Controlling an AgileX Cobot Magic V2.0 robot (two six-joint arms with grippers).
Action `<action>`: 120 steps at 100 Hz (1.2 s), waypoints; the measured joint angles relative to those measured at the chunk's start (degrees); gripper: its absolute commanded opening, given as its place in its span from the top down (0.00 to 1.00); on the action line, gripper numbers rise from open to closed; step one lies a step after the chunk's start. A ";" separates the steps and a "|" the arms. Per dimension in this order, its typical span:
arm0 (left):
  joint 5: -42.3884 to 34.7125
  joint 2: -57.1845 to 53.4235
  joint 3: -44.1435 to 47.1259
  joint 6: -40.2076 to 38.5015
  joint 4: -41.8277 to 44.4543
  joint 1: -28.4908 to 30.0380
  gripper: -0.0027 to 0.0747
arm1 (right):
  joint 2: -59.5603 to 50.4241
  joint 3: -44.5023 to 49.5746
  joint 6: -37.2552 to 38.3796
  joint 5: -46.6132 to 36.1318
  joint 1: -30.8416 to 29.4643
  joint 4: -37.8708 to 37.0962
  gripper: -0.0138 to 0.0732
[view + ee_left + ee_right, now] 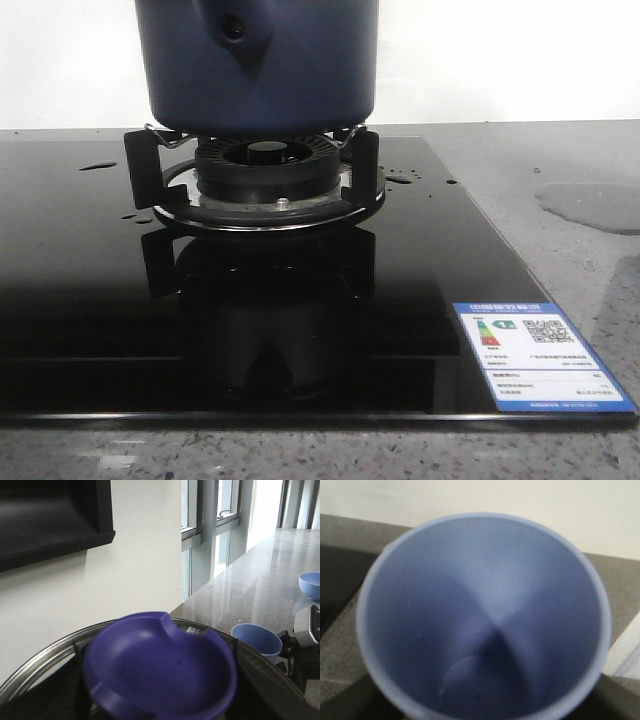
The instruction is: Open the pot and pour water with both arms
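Note:
The dark navy pot stands on the gas burner at the back middle of the front view, its handle socket facing me; its top is out of frame. Neither gripper shows in the front view. In the left wrist view the blue concave lid knob on a steel-rimmed lid fills the jaw area, tilted up and hiding my left fingers. A pale-blue cup fills the right wrist view, a little water at its bottom, hiding my right fingers. It also shows in the left wrist view, beside my right gripper's body.
The burner sits on a black glass hob with a blue energy label at its front right corner. Droplets lie on the hob and a water puddle lies on the grey counter to the right. A blue bowl stands farther along the counter.

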 measured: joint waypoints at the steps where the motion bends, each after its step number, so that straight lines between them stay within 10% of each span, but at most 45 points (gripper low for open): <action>1: 0.00 0.14 0.00 0.00 0.00 -0.12 0.52 | 0.00 0.22 0.10 -0.28 0.00 0.00 0.61; 62: 0.58 2.39 0.00 0.00 0.00 -1.10 0.52 | 2.44 2.69 3.82 1.17 0.00 3.24 0.59; 89: 1.37 2.49 0.00 0.00 0.00 -1.10 0.52 | 3.71 2.52 4.04 -0.37 0.00 3.58 0.16; 120: 1.37 2.61 0.00 0.00 0.03 -1.10 0.52 | -1.74 2.62 4.04 3.25 0.00 3.95 0.11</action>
